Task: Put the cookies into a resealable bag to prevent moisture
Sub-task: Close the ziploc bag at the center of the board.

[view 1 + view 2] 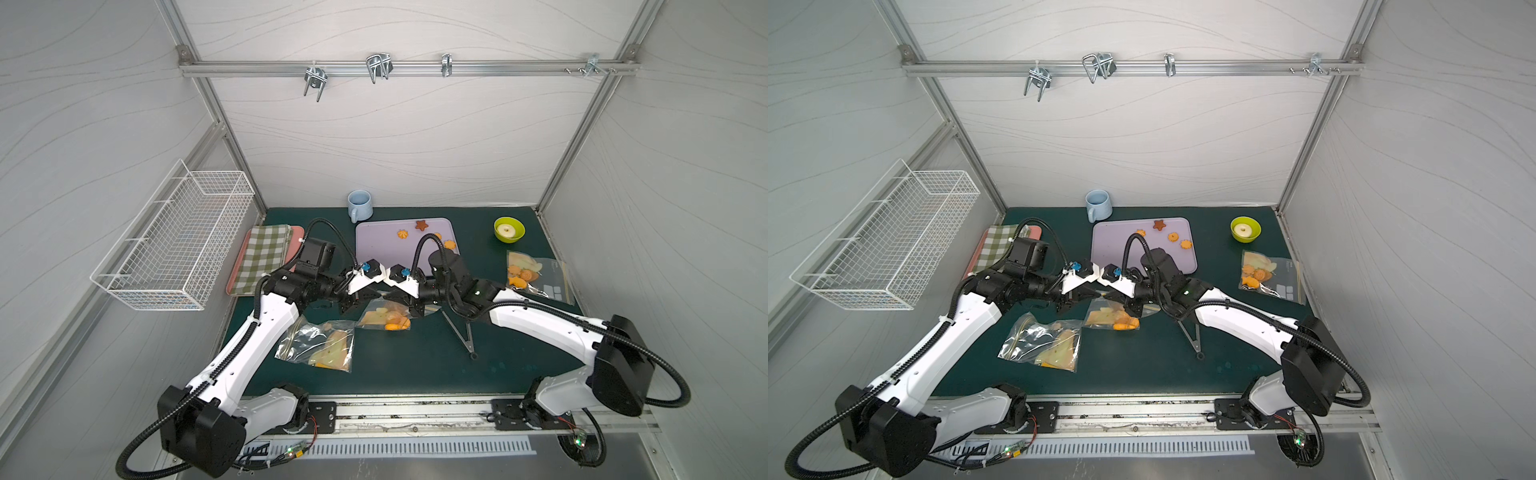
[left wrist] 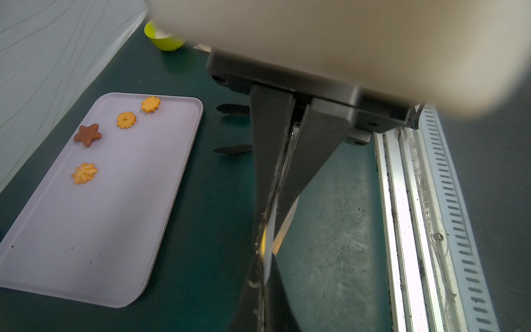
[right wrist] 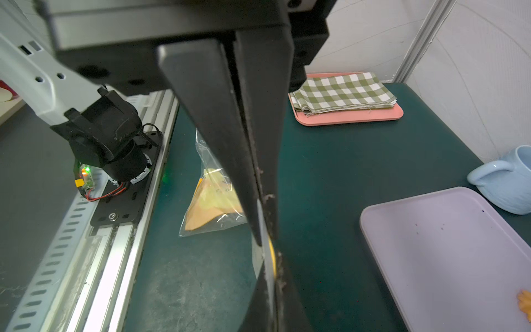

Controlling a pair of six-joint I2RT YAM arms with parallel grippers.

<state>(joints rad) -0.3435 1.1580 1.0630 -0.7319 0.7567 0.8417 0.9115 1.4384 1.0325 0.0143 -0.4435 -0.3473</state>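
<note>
Four cookies [image 2: 125,120], one a dark star, lie on the lilac tray [image 2: 115,230]. More sit inside the middle bag [image 1: 376,319] and the right bag [image 1: 540,282] on the green mat [image 1: 415,365]. A front bag [image 1: 307,340] holds a large tan shape. The claws meet tip to tip above the middle bag, the left claw [image 2: 270,230] and right claw [image 3: 265,232] each clenched on its top edge.

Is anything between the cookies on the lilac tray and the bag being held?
The dark tips of the tongs lie between the small orange and brown cookies on the lilac plastic tray and the clear zip bag, and the left hand and right hand pinch its top edge together.
</note>
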